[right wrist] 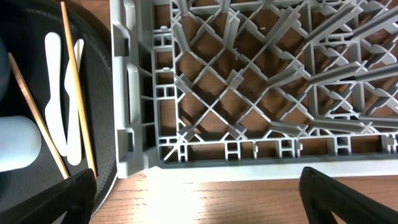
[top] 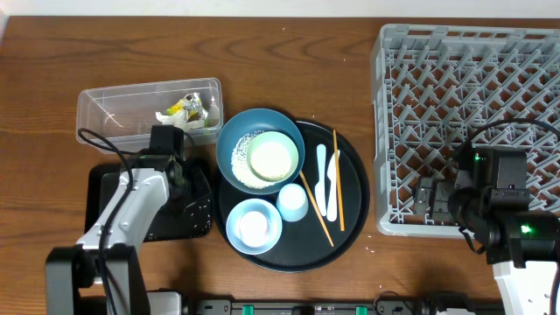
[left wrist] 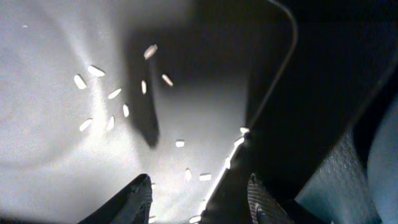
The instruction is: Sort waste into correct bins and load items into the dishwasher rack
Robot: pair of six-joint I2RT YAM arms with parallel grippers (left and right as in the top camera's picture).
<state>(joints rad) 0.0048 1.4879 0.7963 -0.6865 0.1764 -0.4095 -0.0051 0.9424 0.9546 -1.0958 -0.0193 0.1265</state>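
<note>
My left gripper (top: 185, 188) (left wrist: 199, 202) is open and empty, low over the flat black tray (top: 109, 188), where loose rice grains (left wrist: 115, 93) lie scattered. The clear tub (top: 105, 109) holds a crumpled napkin and yellow-green wrapper (top: 184, 109). The dark blue bowl (top: 232, 131) holds rice (top: 241, 157) and the pale green bowl (top: 272, 157). The light blue bowl (top: 254, 226), white cup (top: 293, 201) (right wrist: 15, 149), white spoon (top: 321, 179) (right wrist: 53, 99) and chopsticks (top: 338, 179) (right wrist: 78, 87) lie on the round tray. My right gripper (top: 433, 206) (right wrist: 199, 199) is open and empty by the front left corner of the rack (top: 464, 52) (right wrist: 249, 81).
The round black tray (top: 354, 206) sits mid-table between the flat tray and the rack. Something white lies in the light blue bowl. Bare wood table (right wrist: 205, 193) runs along the rack's front edge. Cables trail over both arms.
</note>
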